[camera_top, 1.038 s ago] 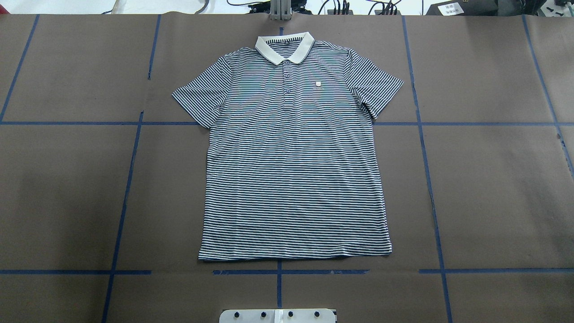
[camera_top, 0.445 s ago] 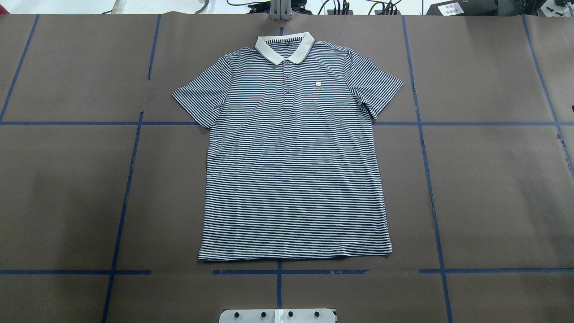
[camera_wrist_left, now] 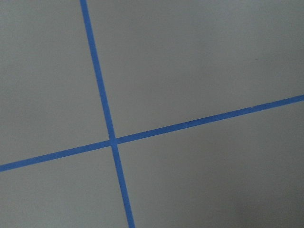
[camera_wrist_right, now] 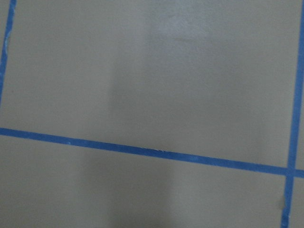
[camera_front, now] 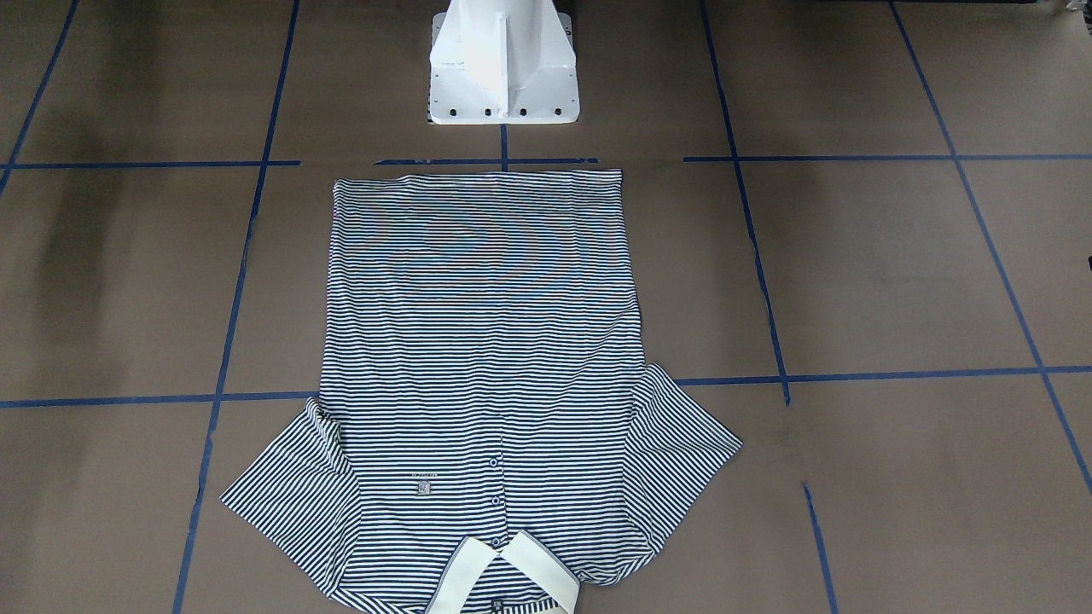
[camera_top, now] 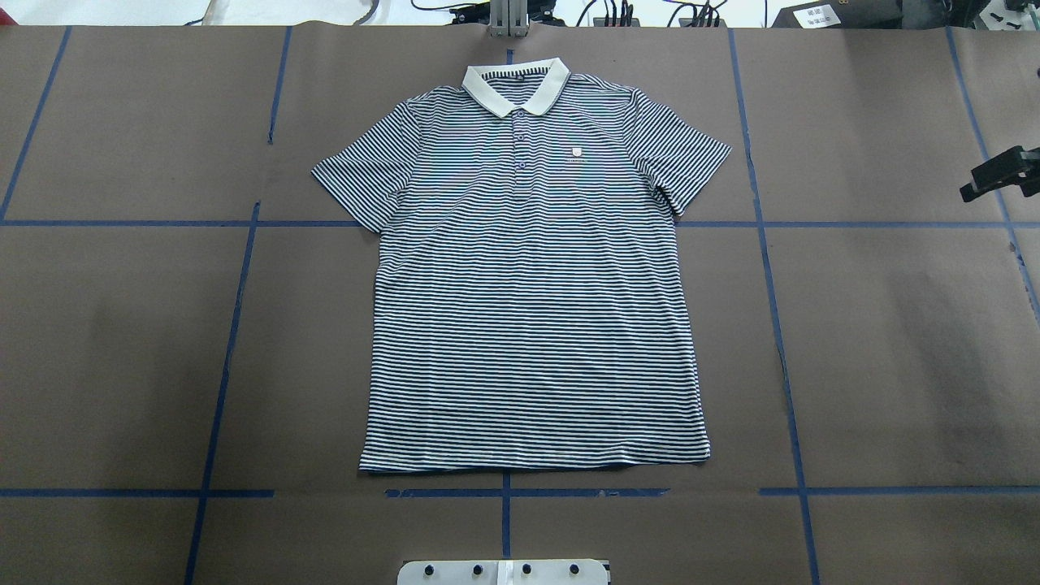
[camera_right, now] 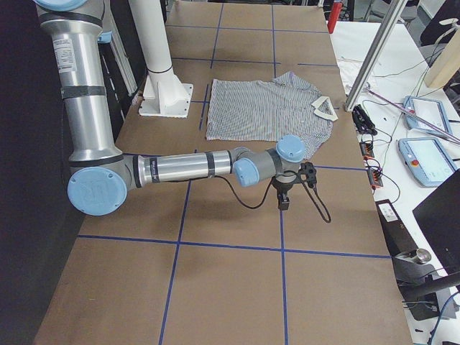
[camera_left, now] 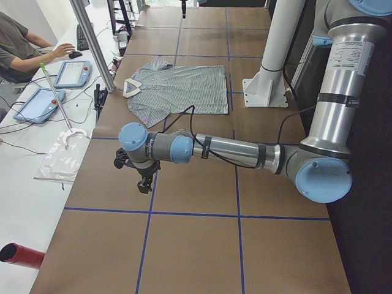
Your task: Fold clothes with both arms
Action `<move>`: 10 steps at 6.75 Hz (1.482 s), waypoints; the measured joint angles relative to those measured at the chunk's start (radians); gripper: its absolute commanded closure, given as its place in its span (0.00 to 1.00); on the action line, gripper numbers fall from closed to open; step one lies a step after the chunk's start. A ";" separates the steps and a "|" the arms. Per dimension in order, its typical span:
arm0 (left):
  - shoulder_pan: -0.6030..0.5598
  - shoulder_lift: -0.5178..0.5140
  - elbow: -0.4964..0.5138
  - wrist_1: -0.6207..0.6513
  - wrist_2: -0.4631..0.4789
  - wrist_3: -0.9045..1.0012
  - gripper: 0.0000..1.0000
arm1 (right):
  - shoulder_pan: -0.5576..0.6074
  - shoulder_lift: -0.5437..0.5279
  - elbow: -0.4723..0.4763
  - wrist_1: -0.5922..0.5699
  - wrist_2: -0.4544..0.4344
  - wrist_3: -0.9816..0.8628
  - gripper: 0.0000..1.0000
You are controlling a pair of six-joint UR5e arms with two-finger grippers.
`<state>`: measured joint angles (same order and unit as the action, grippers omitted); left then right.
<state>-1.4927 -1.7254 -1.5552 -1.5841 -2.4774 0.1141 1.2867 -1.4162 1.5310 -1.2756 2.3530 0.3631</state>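
Folding not begun: the navy-and-white striped polo shirt (camera_top: 532, 325) lies flat in the middle of the bench (camera_top: 122, 366). The grey left arm (camera_left: 226, 150) and right arm (camera_right: 187, 167) must reach it; their jaws I cannot tell.

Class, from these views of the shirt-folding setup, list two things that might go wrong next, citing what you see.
1. The polo shirt lies flat on the brown paper cover; a pinch at a sleeve may take only the top layer, or snag the paper.
2. Its collar sits close to the metal post at the table's far edge; the right gripper or left gripper reaching there might strike it.
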 measured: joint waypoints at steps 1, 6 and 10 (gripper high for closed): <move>0.001 0.002 0.002 -0.023 -0.011 0.001 0.00 | -0.045 0.081 -0.067 0.072 -0.004 0.097 0.00; 0.004 0.009 0.046 -0.098 -0.017 0.002 0.00 | -0.264 0.479 -0.402 0.249 -0.276 0.591 0.08; 0.003 0.023 0.040 -0.100 -0.018 0.007 0.00 | -0.323 0.523 -0.507 0.269 -0.357 0.740 0.19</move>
<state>-1.4893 -1.7026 -1.5150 -1.6843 -2.4957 0.1207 0.9634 -0.8936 1.0238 -1.0068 1.9958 1.1034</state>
